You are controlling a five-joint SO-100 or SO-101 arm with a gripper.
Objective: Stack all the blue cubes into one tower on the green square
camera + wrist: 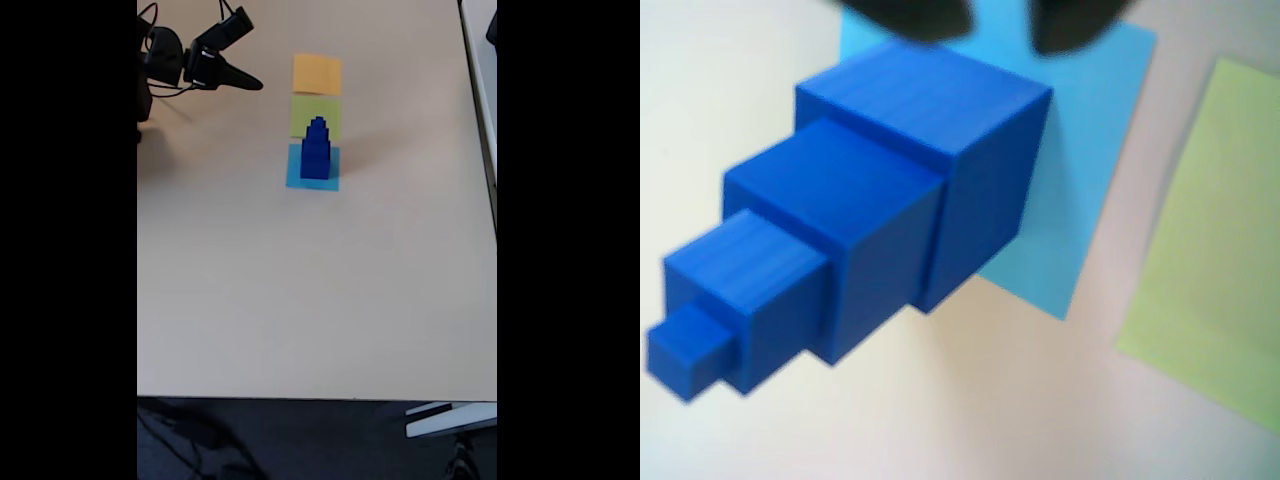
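In the wrist view, the stepped tower of four dark blue cubes (850, 240) stands on a light-blue paper square (1095, 150) just below the dark jaws at the top edge. The lime-green paper square (1215, 240) lies bare at right.

In the fixed view, the black gripper (255, 85) sits upper left, well apart from the tower (315, 155), its jaws looking clenched, with open beige desk (320, 290) all around. An orange paper square (316, 73) lies beyond the green one (303, 113).

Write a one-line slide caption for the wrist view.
Four-cube blue tower, largest at the base, standing on the light-blue square beside the green square.
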